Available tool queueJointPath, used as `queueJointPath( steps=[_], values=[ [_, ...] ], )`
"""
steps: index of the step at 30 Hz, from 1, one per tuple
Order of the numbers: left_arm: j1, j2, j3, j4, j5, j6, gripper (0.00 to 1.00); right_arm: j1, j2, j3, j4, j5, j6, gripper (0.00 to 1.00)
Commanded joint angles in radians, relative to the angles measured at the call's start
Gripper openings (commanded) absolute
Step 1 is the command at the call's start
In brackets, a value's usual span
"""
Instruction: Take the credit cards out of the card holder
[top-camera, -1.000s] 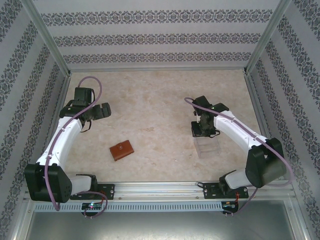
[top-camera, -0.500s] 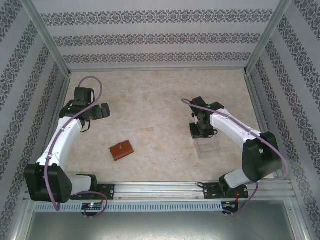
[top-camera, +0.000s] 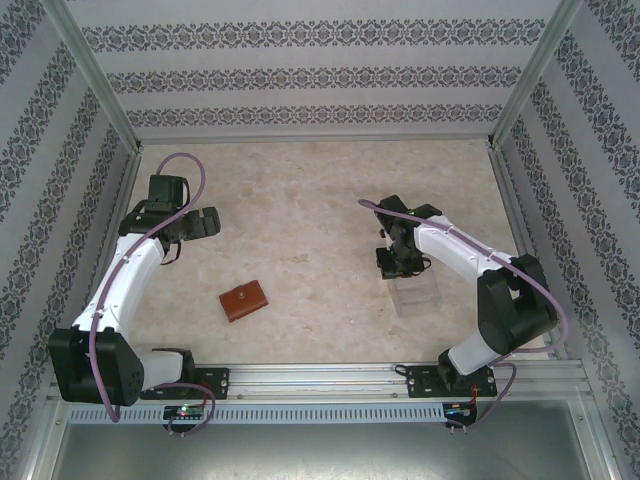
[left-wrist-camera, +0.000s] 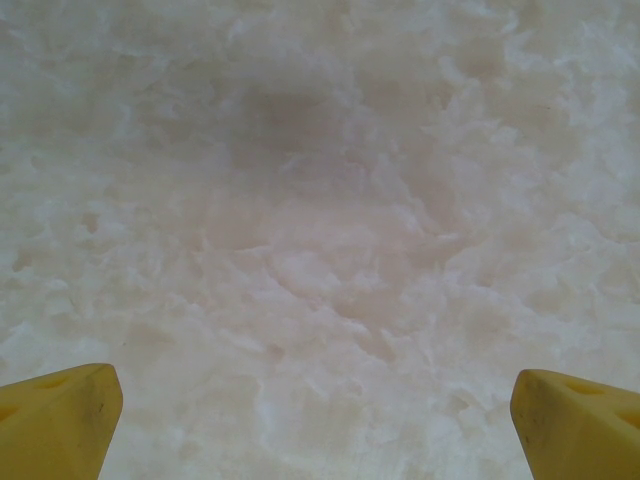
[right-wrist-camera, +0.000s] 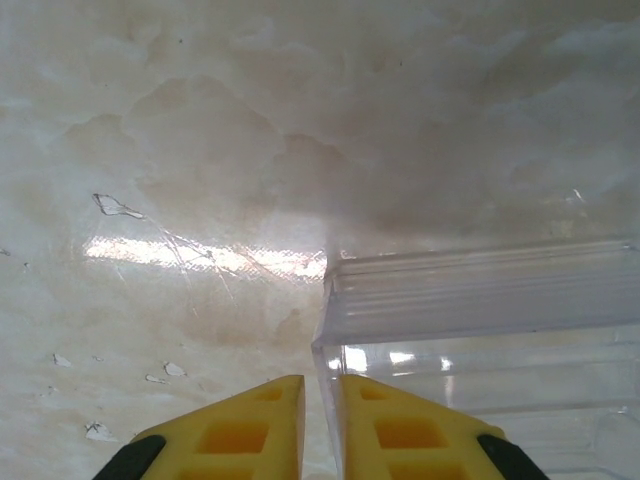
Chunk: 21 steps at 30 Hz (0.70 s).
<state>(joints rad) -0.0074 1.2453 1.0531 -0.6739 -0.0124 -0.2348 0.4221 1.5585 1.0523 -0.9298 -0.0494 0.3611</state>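
One card holder (top-camera: 244, 300), one clear box (top-camera: 418, 296) — left hand (left-wrist-camera: 312, 398) released, right hand (right-wrist-camera: 322, 388) pinching its wall

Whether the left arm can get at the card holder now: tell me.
Probably yes. The card holder lies on bare table just nearer the bases than the left arm's fingers, which stand wide open and empty; nothing sits between them.

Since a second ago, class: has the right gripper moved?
Yes. The right gripper has lowered slightly, onto the wall of the unmoved clear box.
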Motion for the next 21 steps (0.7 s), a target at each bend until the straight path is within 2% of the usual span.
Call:
queueJointPath(
  steps=[1, 12, 18, 21],
  values=[
    [-0.011, -0.006, 0.014, -0.035, -0.013, 0.022, 1.0, 0.009, 0.006, 0.011, 0.001, -0.012, -0.009, 0.15],
    [-0.011, -0.018, 0.011, -0.036, -0.024, 0.025, 1.0, 0.021, -0.008, 0.044, -0.026, 0.0, 0.016, 0.04],
    [-0.011, -0.019, 0.01, -0.036, -0.018, 0.027, 1.0, 0.06, 0.029, 0.132, -0.038, 0.049, 0.115, 0.0],
    [-0.011, -0.007, 0.014, -0.049, -0.031, 0.029, 1.0, 0.097, 0.064, 0.19, -0.003, 0.023, 0.166, 0.0]
  ],
)
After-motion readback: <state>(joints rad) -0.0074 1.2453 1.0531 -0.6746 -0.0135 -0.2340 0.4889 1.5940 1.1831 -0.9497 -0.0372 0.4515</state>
